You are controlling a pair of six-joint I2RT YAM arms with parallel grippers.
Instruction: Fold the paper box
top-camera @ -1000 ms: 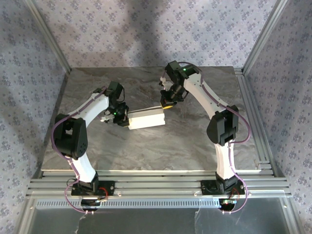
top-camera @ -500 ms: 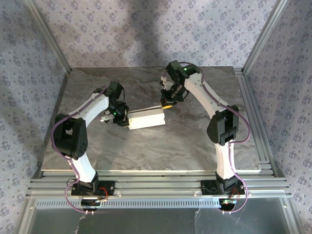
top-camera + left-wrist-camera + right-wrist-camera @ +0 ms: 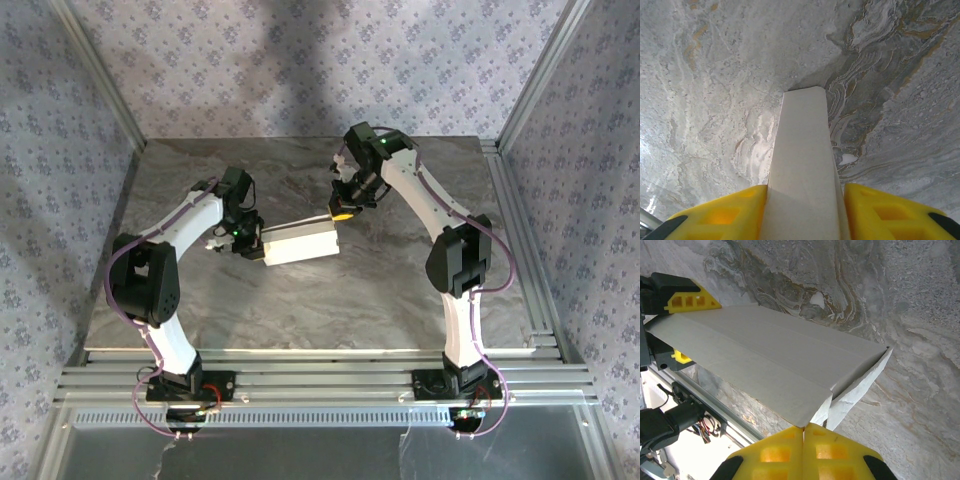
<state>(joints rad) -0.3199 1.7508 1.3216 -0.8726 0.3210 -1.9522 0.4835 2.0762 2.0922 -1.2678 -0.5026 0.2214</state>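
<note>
Mid-fold: box (image 3: 300, 243) held up off table (image 3: 400, 290), its left end clamped in my left gripper (image 3: 250, 240), my right gripper (image 3: 343, 212) shut, tips at its right end by the loose flap (image 3: 860, 385); closing that end, I judge, so next push flap in squarely without shifting box.

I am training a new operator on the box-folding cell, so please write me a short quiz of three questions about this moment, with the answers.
1. True or false: the left gripper has the paper box clamped between its fingers.
2. Multiple choice: the right gripper has its jaws A) wide open, B) closed together, C) closed around a cup.
3. Fill in: in the top view, the left gripper grips the paper box at its ___ end (left or right).
Key: 1 true; 2 B; 3 left.
</note>
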